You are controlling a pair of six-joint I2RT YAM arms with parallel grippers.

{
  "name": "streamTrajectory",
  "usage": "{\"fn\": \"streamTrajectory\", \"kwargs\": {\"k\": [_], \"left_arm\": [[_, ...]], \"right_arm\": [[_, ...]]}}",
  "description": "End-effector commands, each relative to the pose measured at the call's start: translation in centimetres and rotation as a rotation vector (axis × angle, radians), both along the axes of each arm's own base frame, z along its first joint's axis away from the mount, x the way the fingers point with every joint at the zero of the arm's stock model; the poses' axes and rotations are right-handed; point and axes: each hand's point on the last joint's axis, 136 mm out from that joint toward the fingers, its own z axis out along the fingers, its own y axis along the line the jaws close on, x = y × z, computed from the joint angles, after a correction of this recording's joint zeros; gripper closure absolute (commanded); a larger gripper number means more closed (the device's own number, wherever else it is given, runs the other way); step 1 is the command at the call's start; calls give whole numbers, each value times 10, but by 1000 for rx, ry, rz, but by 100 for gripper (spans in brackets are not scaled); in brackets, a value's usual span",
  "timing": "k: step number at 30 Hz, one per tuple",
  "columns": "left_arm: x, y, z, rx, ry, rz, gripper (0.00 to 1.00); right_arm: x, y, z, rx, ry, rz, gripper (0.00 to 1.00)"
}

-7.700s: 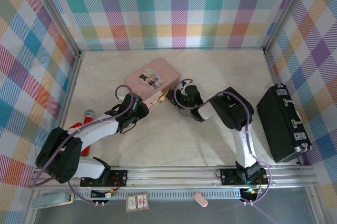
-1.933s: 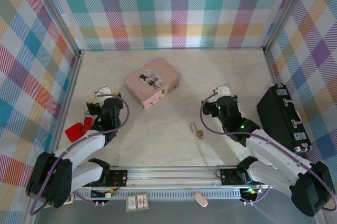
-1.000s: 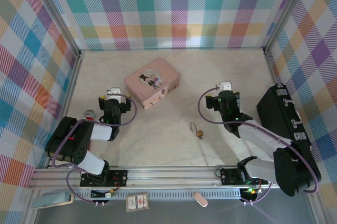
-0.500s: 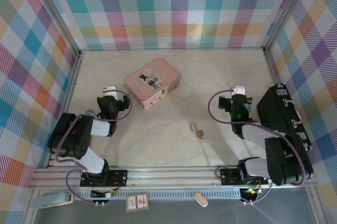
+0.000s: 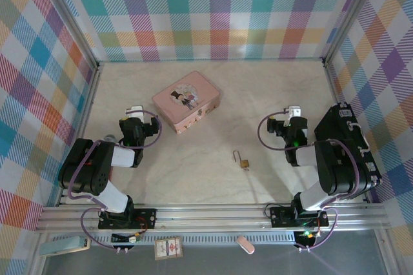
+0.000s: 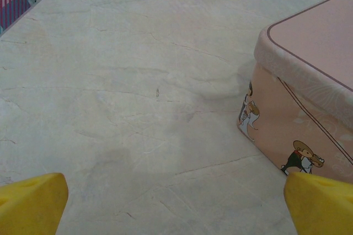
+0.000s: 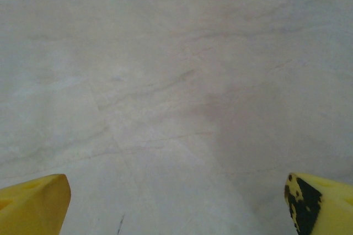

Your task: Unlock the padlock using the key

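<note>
NO LEGIBLE TEXT

No words, nos. or brand marks readable anywhere. Cartoon figs only on pink box (image 5: 186,101) lid & side, no lettering. Printed card (image 5: 168,247) below front rail: too small to read.

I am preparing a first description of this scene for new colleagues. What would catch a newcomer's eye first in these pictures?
The bright plaid walls around the pale table come first, then the pink box with a cartoon figure on its lid, lying toward the far side. A tiny brass padlock lies alone on the bare surface nearer the arms, and a black case sits by the right wall.
</note>
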Motion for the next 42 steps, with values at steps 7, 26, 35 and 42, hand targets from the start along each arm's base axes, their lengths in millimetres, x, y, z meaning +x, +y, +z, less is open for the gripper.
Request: {"fn": "streamTrajectory", "kwargs": {"k": [7,26,35,42], "left_arm": [[5,0,6,-14,-22,-1,0],[5,0,6,-13,-24,-1,0],[4,0,6,-13,-23,1,0],[5,0,6,-14,-23,-2,0]], "right_arm": [[13,5,20,57,-51,48,1],[13,5,20,56,-52,49,1],[13,5,20,58,-53,49,1],[13,5,20,57,-52,48,1]]}}
